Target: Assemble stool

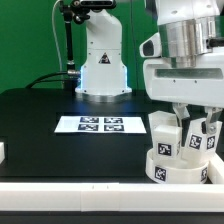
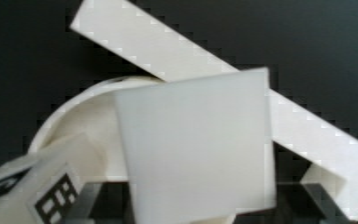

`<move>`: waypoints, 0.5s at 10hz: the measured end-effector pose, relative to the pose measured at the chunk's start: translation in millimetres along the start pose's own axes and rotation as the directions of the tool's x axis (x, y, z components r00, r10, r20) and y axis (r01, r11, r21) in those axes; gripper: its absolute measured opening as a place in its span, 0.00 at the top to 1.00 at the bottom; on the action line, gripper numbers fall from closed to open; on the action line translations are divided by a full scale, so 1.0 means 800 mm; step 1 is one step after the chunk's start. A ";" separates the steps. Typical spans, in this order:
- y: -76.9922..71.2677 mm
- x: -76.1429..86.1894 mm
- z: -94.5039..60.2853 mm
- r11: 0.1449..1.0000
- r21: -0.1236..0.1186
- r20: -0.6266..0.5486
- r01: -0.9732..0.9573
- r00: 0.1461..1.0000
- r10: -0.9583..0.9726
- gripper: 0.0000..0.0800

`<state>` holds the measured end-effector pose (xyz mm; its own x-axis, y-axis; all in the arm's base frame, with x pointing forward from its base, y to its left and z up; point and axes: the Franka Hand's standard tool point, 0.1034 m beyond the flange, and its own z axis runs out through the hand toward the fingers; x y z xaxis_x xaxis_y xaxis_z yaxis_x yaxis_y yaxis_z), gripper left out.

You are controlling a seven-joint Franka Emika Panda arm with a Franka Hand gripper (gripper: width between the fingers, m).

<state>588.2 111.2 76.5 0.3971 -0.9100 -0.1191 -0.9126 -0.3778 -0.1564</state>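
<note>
Down at the exterior view's right, the pincer (image 1: 189,118) hangs right over the round seat (image 1: 178,166) on the black desk (image 1: 40,120), clenched on a white leg (image 2: 194,140) standing upright above it. Another leg (image 1: 163,136) stands planted in the seat. The marker board (image 1: 100,125) lies flat mid-desk.

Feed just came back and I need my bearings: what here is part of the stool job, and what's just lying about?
Job:
round seat
leg held in the gripper jaws: leg
leg on the seat

Lying about:
marker board
white piece at the exterior view's left edge
</note>
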 end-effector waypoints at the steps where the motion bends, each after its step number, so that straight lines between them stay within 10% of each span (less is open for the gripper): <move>1: 0.000 0.001 0.000 0.991 0.017 0.012 -0.135 0.991 0.134 0.57; 5: -0.001 -0.002 0.000 0.931 0.022 0.041 -0.363 0.931 0.362 0.57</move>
<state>588.4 113.1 76.6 0.0433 -0.9772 -0.2077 -0.9921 -0.0176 -0.1241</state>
